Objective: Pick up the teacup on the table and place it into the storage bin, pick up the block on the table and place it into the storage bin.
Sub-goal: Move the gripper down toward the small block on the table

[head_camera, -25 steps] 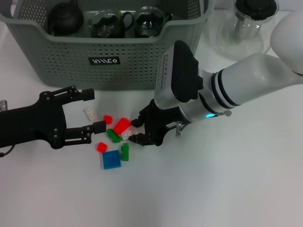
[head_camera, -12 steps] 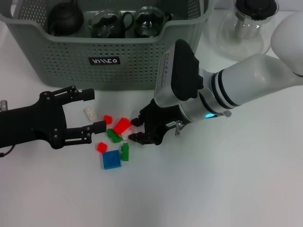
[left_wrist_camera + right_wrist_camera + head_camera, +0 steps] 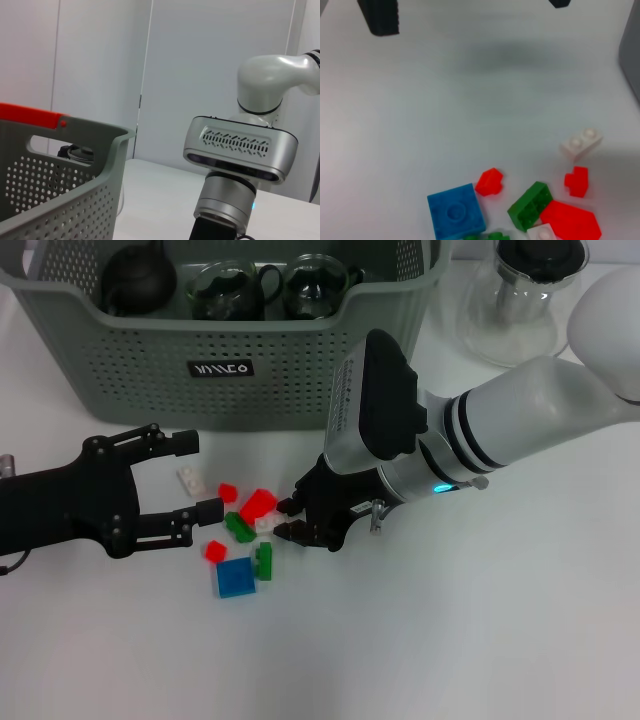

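We see the storage bin [image 3: 220, 350] standing at the far left of the white tabletop [image 3: 450, 640], its black label facing us. Inside it, along the far side, sit a dark teapot [image 3: 138, 280] and two glass teacups [image 3: 225, 290] side by side.

On the tabletop just near the bin lies a loose cluster of blocks. A white block [image 3: 188, 478] is farthest left and closest to the bin. To its right come a small red block [image 3: 228, 492] and a larger red block [image 3: 257, 505]. A green block [image 3: 239, 527] lies just near the larger red one, touching or almost touching it. Another small red block [image 3: 215, 550] sits nearer to us, beside a flat blue block [image 3: 234, 577], with a second green block [image 3: 264, 560] at the blue one's right edge.

Our right gripper [image 3: 287, 519] is low over the right edge of the cluster, its fingers a little apart and most likely holding a small pale block between the tips, next to the larger red block.

Our left gripper [image 3: 196, 475] reaches in from the left edge, its fingers spread wide on either side of the white block, gripping nothing.

A clear glass teapot with a black lid [image 3: 520, 290] stands to the right of the bin, well apart from the blocks.
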